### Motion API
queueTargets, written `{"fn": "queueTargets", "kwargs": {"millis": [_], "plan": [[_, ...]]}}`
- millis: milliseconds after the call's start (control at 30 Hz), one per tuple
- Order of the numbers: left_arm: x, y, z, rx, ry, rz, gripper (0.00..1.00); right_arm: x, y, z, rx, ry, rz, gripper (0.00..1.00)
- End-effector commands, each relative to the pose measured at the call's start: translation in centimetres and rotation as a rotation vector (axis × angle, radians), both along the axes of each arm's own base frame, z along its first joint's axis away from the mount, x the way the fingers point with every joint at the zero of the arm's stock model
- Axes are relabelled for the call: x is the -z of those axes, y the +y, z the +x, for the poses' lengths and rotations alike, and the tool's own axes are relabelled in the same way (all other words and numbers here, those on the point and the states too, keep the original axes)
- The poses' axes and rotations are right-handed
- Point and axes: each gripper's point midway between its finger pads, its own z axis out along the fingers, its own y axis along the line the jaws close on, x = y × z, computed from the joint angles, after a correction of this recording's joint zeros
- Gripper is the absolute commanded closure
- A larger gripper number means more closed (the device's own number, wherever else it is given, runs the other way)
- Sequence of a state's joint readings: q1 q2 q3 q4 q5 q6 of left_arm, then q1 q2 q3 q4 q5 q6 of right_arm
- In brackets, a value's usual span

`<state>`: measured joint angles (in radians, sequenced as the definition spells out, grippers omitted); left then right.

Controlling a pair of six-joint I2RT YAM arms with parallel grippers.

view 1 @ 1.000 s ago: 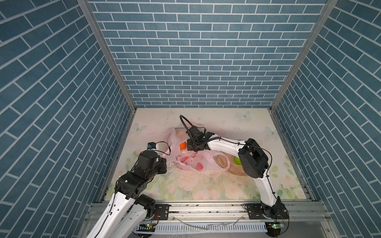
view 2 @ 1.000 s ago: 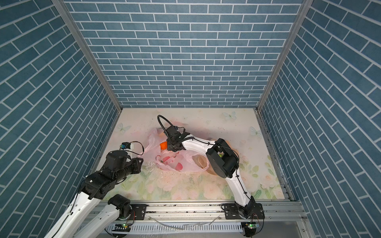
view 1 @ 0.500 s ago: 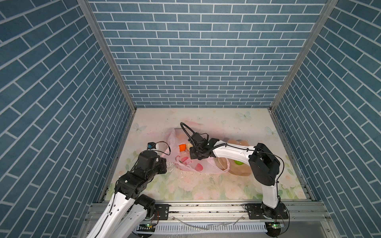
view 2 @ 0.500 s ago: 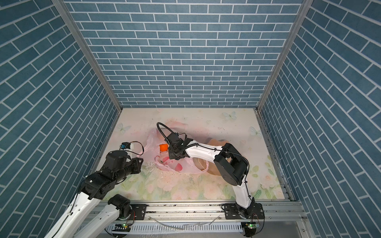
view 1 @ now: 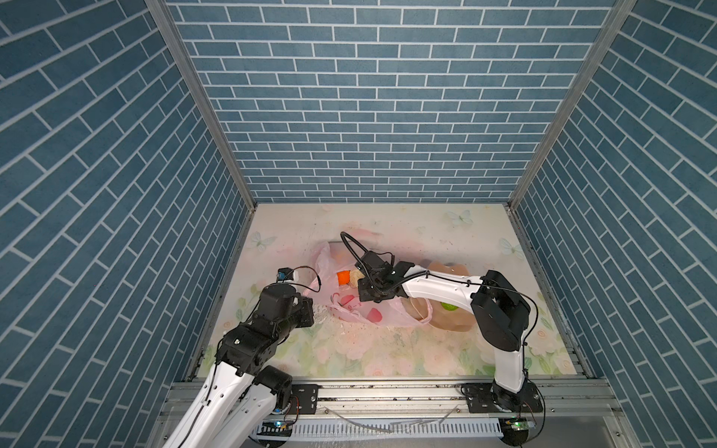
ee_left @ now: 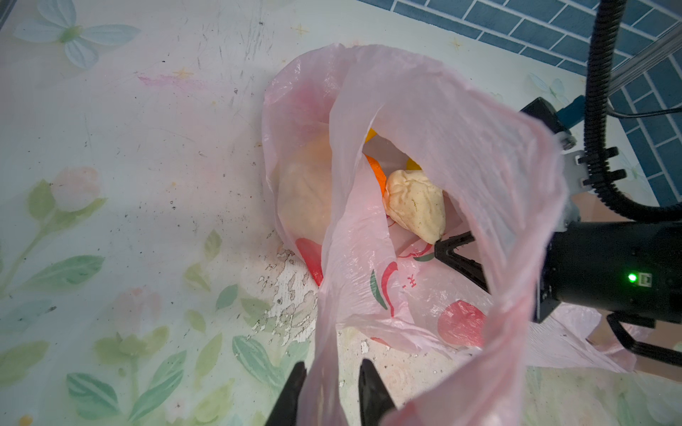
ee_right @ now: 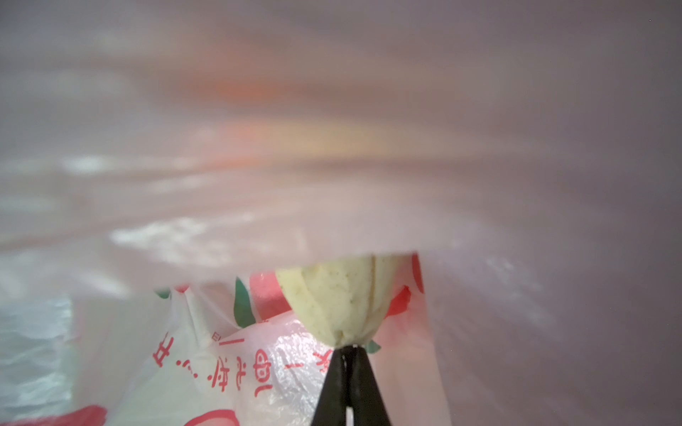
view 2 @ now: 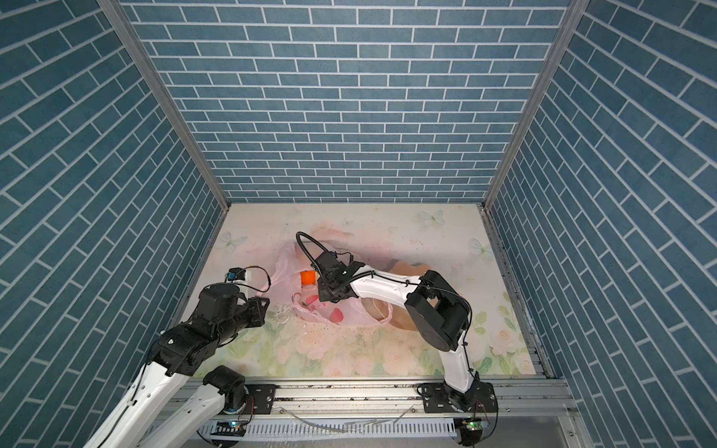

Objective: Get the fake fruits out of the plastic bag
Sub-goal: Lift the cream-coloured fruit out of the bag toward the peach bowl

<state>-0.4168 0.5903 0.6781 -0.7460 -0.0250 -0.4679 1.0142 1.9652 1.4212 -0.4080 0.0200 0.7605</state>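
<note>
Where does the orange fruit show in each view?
Top view: orange fruit, centre, in the mouth of the plastic bag.
Top view: same spot, left of centre.
Left wrist: orange sliver beside the cream lump.
Right wrist: not distinguishable behind blurred plastic.
Shared landmark: the pink plastic bag.

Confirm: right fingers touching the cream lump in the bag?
Touching. The right wrist view shows the fingers of the right gripper closed on the narrow tip of the cream-white lump, with no gap.
</note>
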Motion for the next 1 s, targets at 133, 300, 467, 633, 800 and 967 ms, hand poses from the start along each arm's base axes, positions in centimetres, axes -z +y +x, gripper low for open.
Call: {"fn": "queueTargets", "kwargs": {"millis": [133, 300, 467, 633, 800, 967], "plan": [[0.3, 0.1, 0.0, -0.006, 0.005, 0.002, 0.73, 1.3, -0.6, -0.9, 0.018, 0.036, -0.009, 0.98], [0.3, 0.1, 0.0, -0.006, 0.003, 0.002, 0.73, -0.9, -1.1, -1.4, -0.001, 0.009, -0.001, 0.99], [0.1, 0.2, 0.0, -0.008, -0.003, -0.001, 0.73, -2.7, -2.1, -2.6, -0.045, -0.005, -0.014, 1.0], [0.1, 0.3, -0.1, -0.01, -0.006, 0.002, 0.73, -3.9, -3.2, -3.8, -0.077, 0.003, -0.007, 1.0], [0.1, 0.4, -0.1, -0.015, -0.008, 0.005, 0.73, -5.3, -4.0, -4.7, -0.112, 0.002, 0.0, 1.0], [0.1, 0.4, -0.1, -0.018, -0.007, 0.005, 0.73, -7.3, -4.3, -5.6, -0.147, 0.003, 0.031, 1.0]]}}
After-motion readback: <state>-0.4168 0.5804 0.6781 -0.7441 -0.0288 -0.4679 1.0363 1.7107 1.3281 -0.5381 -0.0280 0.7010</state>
